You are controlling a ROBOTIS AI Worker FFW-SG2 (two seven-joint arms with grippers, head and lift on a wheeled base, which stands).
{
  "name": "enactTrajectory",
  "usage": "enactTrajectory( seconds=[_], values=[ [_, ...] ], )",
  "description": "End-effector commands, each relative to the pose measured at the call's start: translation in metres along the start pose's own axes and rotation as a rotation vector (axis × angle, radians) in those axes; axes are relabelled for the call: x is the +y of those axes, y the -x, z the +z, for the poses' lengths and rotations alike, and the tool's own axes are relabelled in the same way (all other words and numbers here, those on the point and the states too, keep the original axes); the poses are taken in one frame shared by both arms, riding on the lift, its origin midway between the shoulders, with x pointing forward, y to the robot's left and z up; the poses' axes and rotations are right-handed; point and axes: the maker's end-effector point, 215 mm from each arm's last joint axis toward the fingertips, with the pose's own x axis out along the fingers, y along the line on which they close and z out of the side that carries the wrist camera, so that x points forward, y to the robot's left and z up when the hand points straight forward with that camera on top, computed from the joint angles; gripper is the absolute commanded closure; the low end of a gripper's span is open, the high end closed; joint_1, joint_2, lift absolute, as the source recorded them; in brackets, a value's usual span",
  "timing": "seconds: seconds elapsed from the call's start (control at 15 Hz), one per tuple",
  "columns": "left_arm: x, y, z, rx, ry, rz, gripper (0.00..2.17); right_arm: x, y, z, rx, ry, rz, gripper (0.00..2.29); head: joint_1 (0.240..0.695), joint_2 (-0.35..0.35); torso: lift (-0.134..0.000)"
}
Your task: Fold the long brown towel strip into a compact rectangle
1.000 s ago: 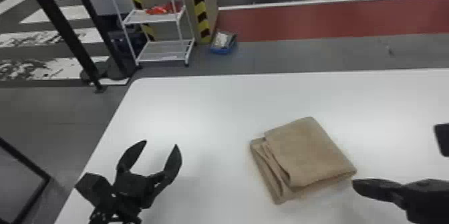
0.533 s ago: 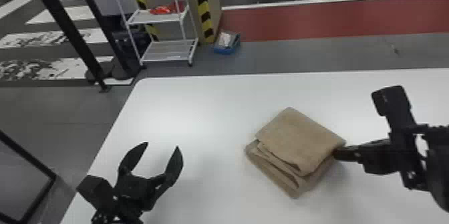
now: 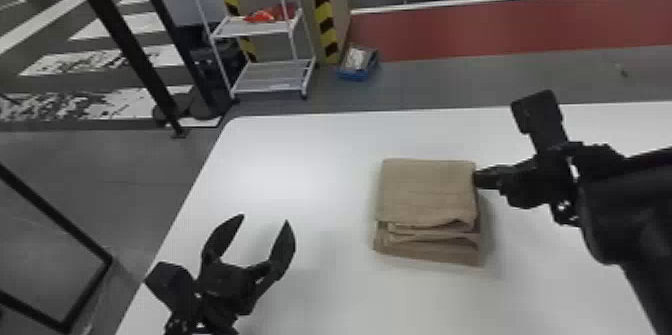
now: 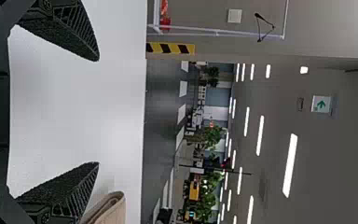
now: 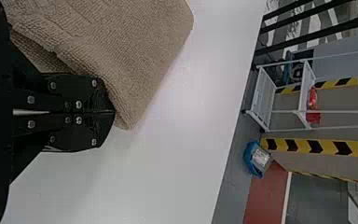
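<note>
Lying folded on the white table [image 3: 300, 159], the brown towel [image 3: 425, 191] makes a squarish stack right of the table's middle in the head view. Its upper panel covers most of the layers beneath; they come into sight only along the edge nearest the robot, slightly uneven and jutting past the top fold. The underside is hidden against the table.

The right gripper [image 3: 475, 179] meets the towel's right side near its far corner. In the right wrist view its fingers are pressed together, their tips against the cloth, which they partly cover. The towel runs out of that view, and in the head view the right arm [image 3: 630, 204] is cut off at the right edge.

The left gripper [image 3: 263, 219] is over the table well to the towel's left, fingers spread wide with bare space between. Its arm is cut off by the head view's bottom edge. In the left wrist view, a rounded towel fold is partly covered by one finger [image 4: 67, 189] and cropped by the picture's edge.
</note>
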Motion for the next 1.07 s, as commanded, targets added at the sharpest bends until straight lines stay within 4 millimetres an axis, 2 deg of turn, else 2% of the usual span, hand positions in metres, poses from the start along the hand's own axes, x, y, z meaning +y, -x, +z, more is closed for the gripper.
enactTrajectory(
  seconds=[0.0, 0.07, 0.13, 0.27, 0.33, 0.47, 0.53, 0.6, 0.8, 0.87, 1.0],
  values=[
    [0.002, 0.001, 0.001, -0.002, -0.002, 0.003, 0.08, 0.007, -0.005, -0.006, 0.005, 0.020, -0.001, 1.85, 0.695, 0.273, -0.125],
    [0.004, 0.003, 0.004, -0.005, -0.006, 0.007, 0.08, 0.000, 0.005, -0.011, -0.004, -0.009, -0.022, 1.85, 0.695, 0.276, -0.125],
    [0.004, 0.003, 0.006, -0.008, -0.007, 0.008, 0.08, -0.014, 0.024, -0.012, -0.029, -0.046, -0.065, 1.85, 0.695, 0.279, -0.125],
    [0.005, 0.002, 0.009, -0.014, -0.010, 0.008, 0.08, -0.036, 0.068, 0.007, -0.135, -0.066, -0.148, 1.82, 0.695, 0.261, -0.125],
    [0.004, 0.000, 0.012, -0.021, -0.011, 0.006, 0.08, -0.041, 0.092, 0.019, -0.214, -0.064, -0.180, 1.50, 0.695, 0.247, -0.125],
    [-0.002, -0.004, 0.017, -0.029, -0.012, -0.006, 0.08, -0.044, 0.119, 0.029, -0.345, -0.014, -0.229, 0.56, 0.695, 0.221, -0.125],
    [-0.004, -0.004, 0.019, -0.033, -0.013, -0.008, 0.08, -0.044, 0.138, 0.044, -0.450, 0.024, -0.254, 0.34, 0.695, 0.212, -0.125],
    [-0.007, -0.002, 0.021, -0.037, -0.011, -0.010, 0.08, -0.040, 0.149, 0.045, -0.526, 0.035, -0.268, 0.22, 0.695, 0.195, -0.125],
    [-0.013, 0.005, 0.040, -0.064, -0.021, -0.014, 0.08, -0.028, 0.183, 0.017, -0.671, 0.037, -0.345, 0.19, 0.695, 0.179, -0.125],
    [-0.016, 0.008, 0.047, -0.075, -0.027, -0.015, 0.08, -0.023, 0.191, 0.010, -0.695, 0.038, -0.352, 0.19, 0.695, 0.174, -0.125],
    [-0.019, 0.012, 0.058, -0.089, -0.037, -0.009, 0.08, -0.025, 0.201, -0.019, -0.693, -0.012, -0.410, 0.18, 0.695, 0.171, -0.125]
  ],
)
